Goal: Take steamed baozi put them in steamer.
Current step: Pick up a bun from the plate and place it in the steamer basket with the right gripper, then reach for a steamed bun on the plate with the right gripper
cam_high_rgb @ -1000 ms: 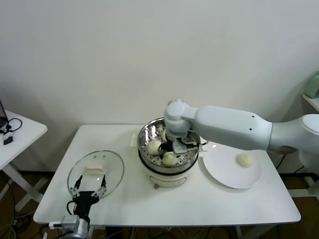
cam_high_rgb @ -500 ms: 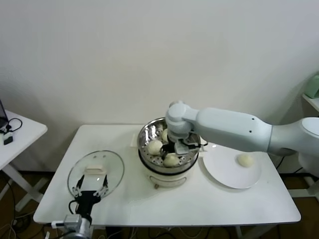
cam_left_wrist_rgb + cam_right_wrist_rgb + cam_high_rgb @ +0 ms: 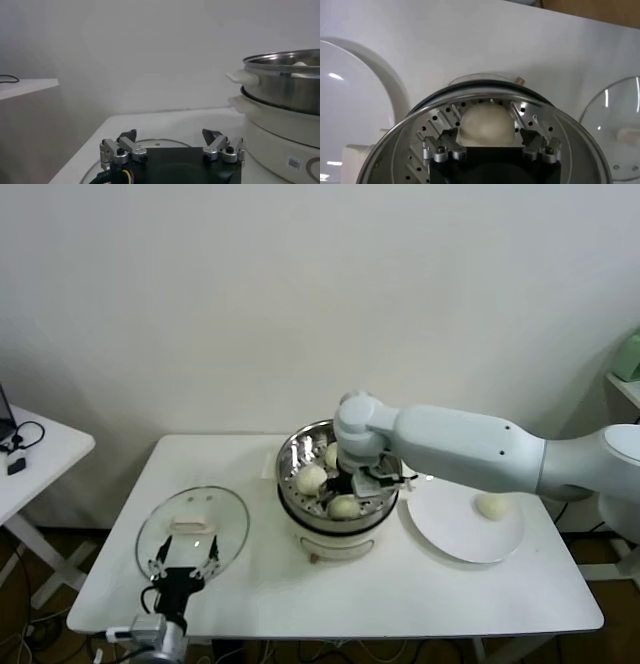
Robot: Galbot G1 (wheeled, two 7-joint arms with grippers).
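Right wrist view: my right gripper (image 3: 490, 142) is standing unclenched over a baozi (image 3: 486, 123) resting in the steamer (image 3: 560, 130). Left gripper (image 3: 183, 569) is idling, spread, near-left. Next: closing on a baozi in the steamer.

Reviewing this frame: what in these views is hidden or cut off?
- Head view: right gripper covers part of the round steel steamer; a third cream-white bun may lie behind it.
- Right wrist view: steamer rim cut by the edge; one bun visible.
- Left wrist view: glass lid mostly behind left gripper.
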